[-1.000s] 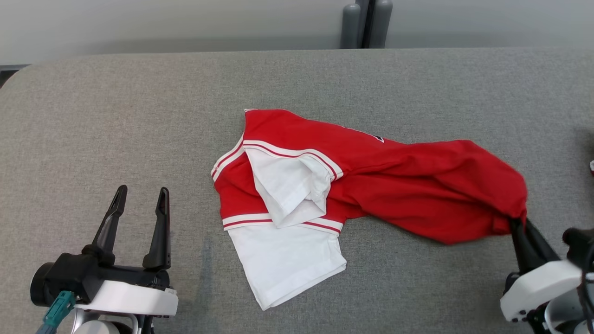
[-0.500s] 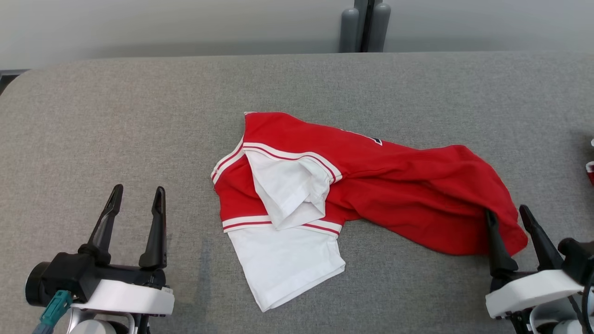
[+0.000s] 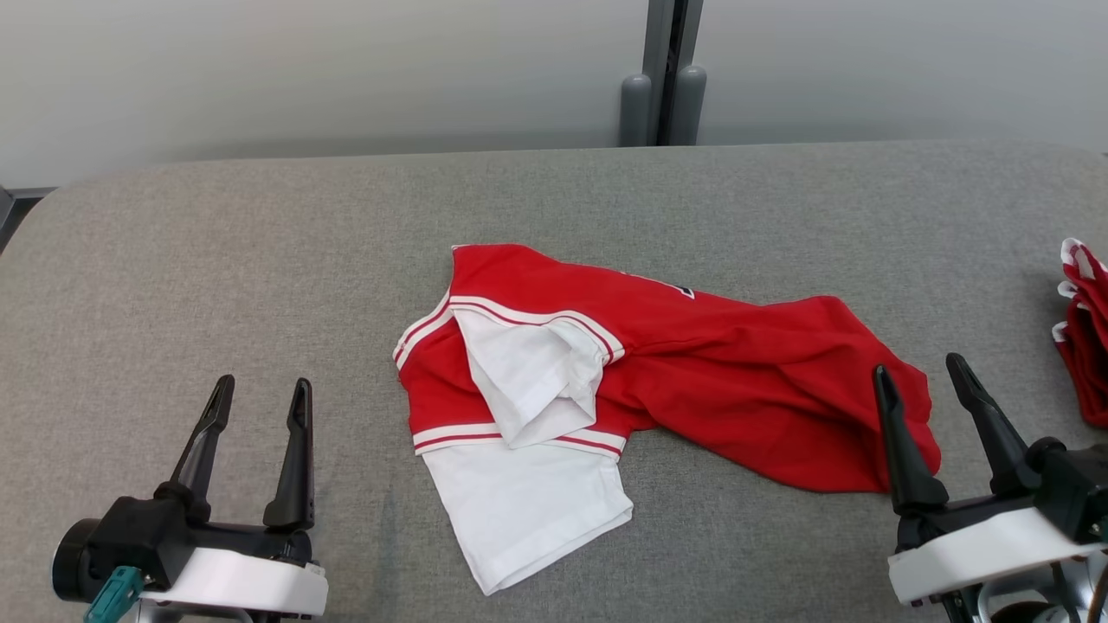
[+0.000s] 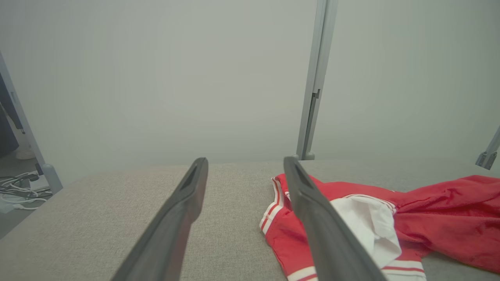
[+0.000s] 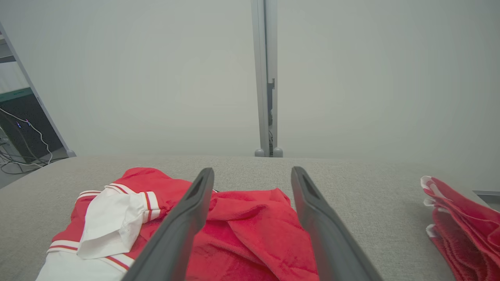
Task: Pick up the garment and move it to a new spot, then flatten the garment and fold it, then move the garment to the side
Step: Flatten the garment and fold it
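Observation:
A red garment [image 3: 710, 381] with white sleeves and red-striped white trim lies crumpled in the middle of the grey table [image 3: 260, 260]. Its right end reaches my right gripper [image 3: 919, 374], which stands open at the lower right with nothing between its fingers. The right wrist view has the garment [image 5: 250, 230] lying below and between the spread fingers. My left gripper [image 3: 260, 394] is open at the lower left, well clear of the cloth. From the left wrist the garment [image 4: 390, 218] lies to the right of the fingers.
A second pile of red and white cloth [image 3: 1086, 337] sits at the table's right edge, also seen as folded cloth [image 5: 465, 222] in the right wrist view. A grey post [image 3: 662, 78] rises behind the table's far edge against a pale wall.
My right gripper has opened and let go of the garment's right end, which has dropped onto the table. The head camera has tilted, bringing the right-hand cloth pile into view.

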Controlling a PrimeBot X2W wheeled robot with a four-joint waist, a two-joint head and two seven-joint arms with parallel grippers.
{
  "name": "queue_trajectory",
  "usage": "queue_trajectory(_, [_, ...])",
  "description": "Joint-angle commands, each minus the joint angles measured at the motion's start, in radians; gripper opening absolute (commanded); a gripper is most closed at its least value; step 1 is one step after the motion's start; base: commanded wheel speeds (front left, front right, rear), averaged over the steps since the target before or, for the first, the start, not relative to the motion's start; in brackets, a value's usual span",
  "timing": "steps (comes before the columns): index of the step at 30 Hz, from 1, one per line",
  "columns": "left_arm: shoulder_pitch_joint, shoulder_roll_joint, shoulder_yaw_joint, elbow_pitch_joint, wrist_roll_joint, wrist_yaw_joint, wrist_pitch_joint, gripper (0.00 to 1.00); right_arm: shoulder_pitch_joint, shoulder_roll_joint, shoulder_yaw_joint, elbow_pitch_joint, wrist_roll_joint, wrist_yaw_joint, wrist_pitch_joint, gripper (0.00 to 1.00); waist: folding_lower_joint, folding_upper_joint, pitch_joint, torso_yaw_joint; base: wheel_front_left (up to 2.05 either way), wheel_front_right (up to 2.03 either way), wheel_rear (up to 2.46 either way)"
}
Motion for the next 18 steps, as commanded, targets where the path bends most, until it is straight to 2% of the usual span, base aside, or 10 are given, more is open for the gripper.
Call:
queue_trajectory(1, [0.008, 0.007, -0.001, -0.006, 0.000, 0.005, 0.004, 1.00, 0.021, -0.003, -0.001, -0.019, -0.004, 0.000, 0.009, 1.00, 0.0000, 0.0000, -0.009, -0.005, 0.00, 0.00, 0.00])
queue_trajectory(18, [0.001, 0.006, -0.017, -0.028, -0.002, 0.024, 0.023, 1.00, 0.045, -0.002, -0.003, -0.047, 0.020, 0.000, 0.027, 1.00, 0.0000, 0.0000, -0.009, -0.011, 0.00, 0.00, 0.00])
